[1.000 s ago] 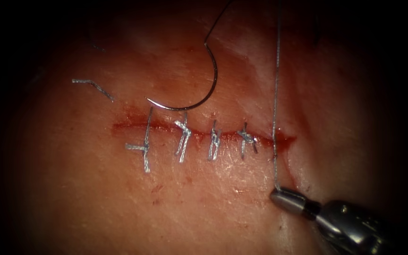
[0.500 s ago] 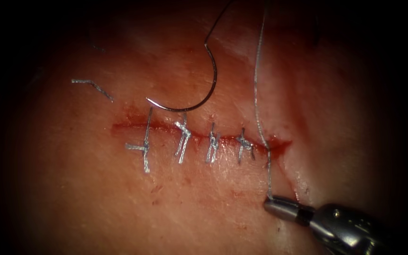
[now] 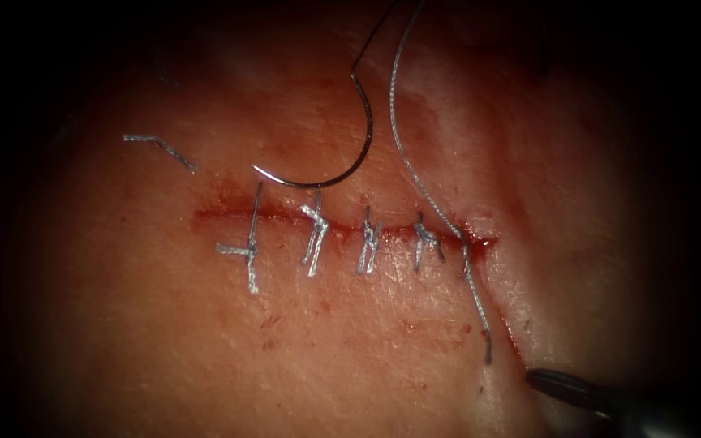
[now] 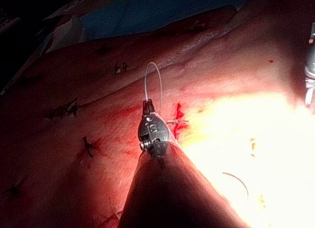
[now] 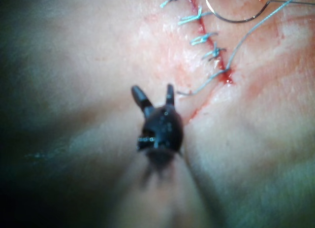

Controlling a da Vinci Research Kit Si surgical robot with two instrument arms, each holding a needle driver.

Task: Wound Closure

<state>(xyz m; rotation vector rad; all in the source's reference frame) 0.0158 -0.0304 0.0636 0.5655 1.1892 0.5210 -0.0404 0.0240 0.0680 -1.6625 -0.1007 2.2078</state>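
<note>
The curved needle (image 3: pixel 349 172) lies free on the tissue (image 3: pixel 164 341) just above the cut (image 3: pixel 229 216), not in the tissue and held by neither tool; it also appears in the right wrist view (image 5: pixel 231 17). A long thread (image 3: pixel 403 154) comes down slack and crosses the cut at its right end. Its short tail (image 3: pixel 477 308) lies loose on the tissue. My right tool (image 5: pixel 153 92) stands just below that tail with its jaws open and holding nothing; its tip (image 3: pixel 547 380) is at the lower right. My left tool (image 4: pixel 147 107) is shut on a loop of thread (image 4: pixel 153 75).
Several knotted stitches (image 3: pixel 316 231) with cut ends close the cut from its left end to near its right end. A loose cut end of thread (image 3: pixel 160 146) lies at the upper left. Red fluid (image 3: pixel 484 242) pools at the cut's right end.
My right tool has opened, let go of the thread's tail and drawn back to the lower right. The taut thread has gone slack, and its upper part has swung left.
</note>
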